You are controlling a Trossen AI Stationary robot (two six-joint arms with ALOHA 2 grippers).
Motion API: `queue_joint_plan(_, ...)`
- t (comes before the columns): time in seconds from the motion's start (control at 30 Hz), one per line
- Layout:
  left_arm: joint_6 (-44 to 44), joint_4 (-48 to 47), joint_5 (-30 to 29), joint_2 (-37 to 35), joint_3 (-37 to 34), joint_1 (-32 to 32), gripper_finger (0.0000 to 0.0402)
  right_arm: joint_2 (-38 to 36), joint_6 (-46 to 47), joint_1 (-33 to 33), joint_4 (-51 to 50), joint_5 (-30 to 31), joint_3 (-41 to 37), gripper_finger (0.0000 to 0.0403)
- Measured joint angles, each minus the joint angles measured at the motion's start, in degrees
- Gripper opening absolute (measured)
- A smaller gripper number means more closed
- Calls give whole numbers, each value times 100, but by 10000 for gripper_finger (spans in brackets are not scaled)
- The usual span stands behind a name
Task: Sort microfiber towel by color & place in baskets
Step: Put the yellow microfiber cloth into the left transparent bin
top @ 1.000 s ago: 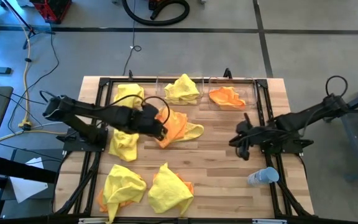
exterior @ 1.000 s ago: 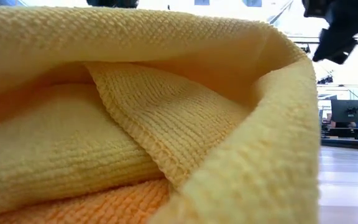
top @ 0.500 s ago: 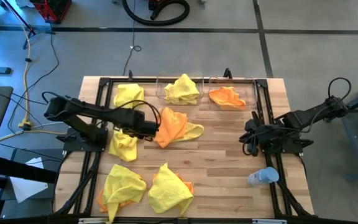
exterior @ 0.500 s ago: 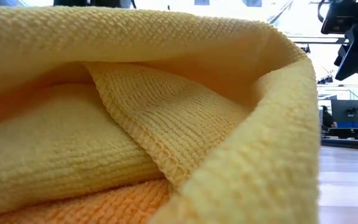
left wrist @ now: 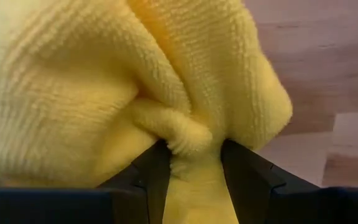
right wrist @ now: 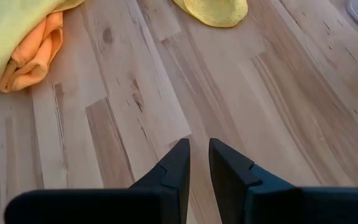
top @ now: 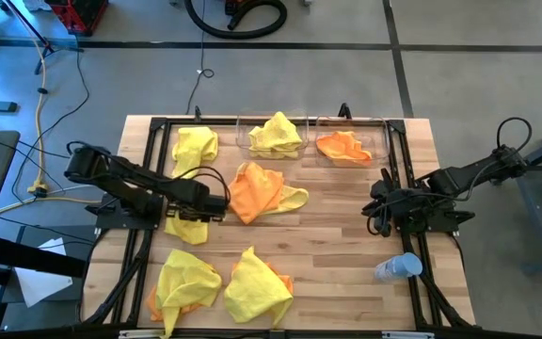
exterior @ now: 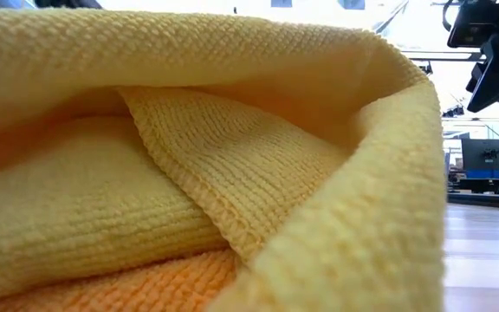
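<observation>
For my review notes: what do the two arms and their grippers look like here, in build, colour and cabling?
Both are slim, jointed, matte black arms. The left arm has a thin black cable arching over its wrist; the right arm carries a black cable loop near its far end. The left gripper and right gripper each have two flat, angular black fingers. No markings are visible.

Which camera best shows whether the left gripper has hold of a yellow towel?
The left wrist view: the left gripper has a fold of yellow towel between its fingers, not yet closed on it. The high view shows it only from above; the low and right wrist views miss it.
</observation>
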Motion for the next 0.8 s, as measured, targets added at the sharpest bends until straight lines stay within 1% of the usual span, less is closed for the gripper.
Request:
queue_joint_plan(0.1, -418, 195, 40, -28, -153, 2, 130, 2, -61, 0, 2, 2, 0, 53)
queue_joint_plan(0.17, -609, 93, 43, -21, -123, 2, 113, 0, -99, 0, 8, 2, 0, 53)
queue_joint_plan(0.2, -571, 16, 39, -39, -87, 2, 96, 2, -104, 0, 11, 2, 0, 53)
queue_joint_plan(0.3, -327, -220, -40, -112, 145, -1, 24, 2, -110, 0, 16, 2, 0, 53)
queue_joint_plan(0.33, -306, -249, -119, -147, 233, -4, 13, 2, -156, 0, 20, 3, 0, 53)
queue_joint_plan(0.47, -85, -733, -366, -247, 740, -2, 4, 2, -297, 0, 46, 4, 0, 53)
queue_joint_plan(0.57, 86, -1389, -569, -266, 1375, 0, 2, 2, -309, 0, 48, 40, 0, 53)
queue_joint_plan(0.67, 392, -2206, -842, -271, 2203, -2, 1, 2, -302, 0, 46, 235, 0, 53)
queue_joint_plan(0.8, 736, -2938, -1501, -274, 3475, -2, 1, 2, -300, -2, 46, 551, 0, 53)
